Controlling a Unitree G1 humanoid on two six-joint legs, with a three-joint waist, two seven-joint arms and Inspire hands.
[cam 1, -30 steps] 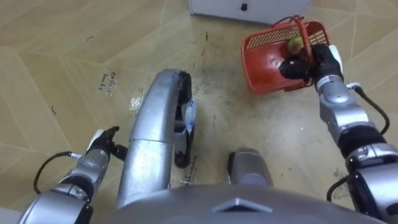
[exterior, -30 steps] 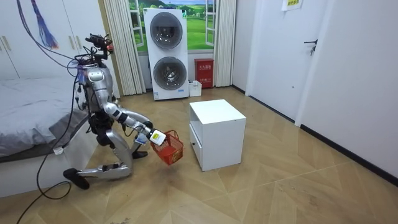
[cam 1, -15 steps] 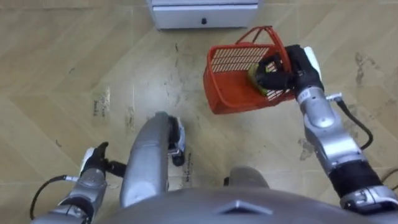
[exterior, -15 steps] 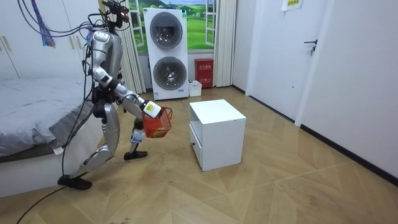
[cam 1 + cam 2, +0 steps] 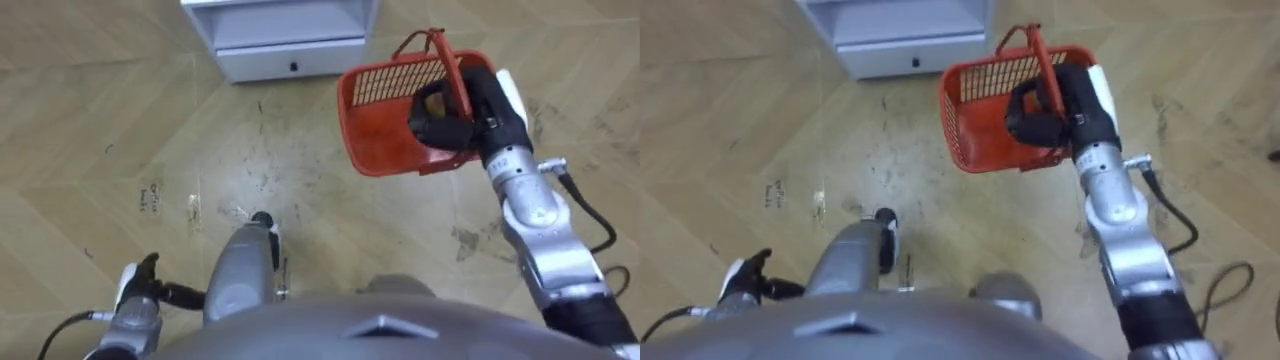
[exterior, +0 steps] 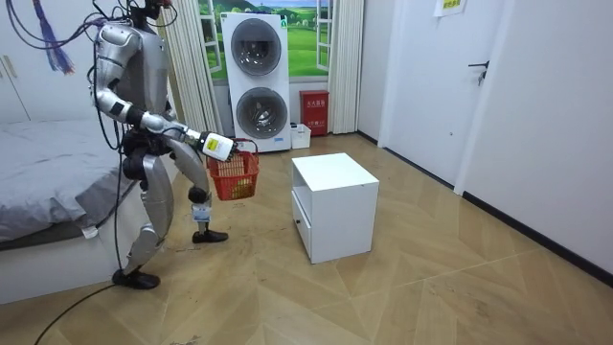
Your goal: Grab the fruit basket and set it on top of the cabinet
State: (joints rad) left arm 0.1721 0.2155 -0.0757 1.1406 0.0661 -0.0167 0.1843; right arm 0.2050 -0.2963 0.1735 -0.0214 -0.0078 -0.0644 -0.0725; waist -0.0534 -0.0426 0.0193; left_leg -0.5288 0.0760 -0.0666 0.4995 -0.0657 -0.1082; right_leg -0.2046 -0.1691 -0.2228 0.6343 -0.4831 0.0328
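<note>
since a second ago, fingers curled round the handle (image 5: 445,55), the right hand (image 5: 452,118) has carried the red fruit basket (image 5: 385,140) up off the floor as the robot rose from a crouch to stand by the bed (image 6: 48,182). the basket now hangs in the air at the upper right of the frame, just right of the white cabinet (image 5: 285,40), while the left hand (image 5: 133,290) hangs idle at the lower left, its grip unreadable. the latticed plastic looks light and stiff but apt to swing, so the handle's middle seems the sound hold.

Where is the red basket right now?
The red basket hangs at the eye views' upper right, gripped by the right hand, near the white cabinet.
</note>
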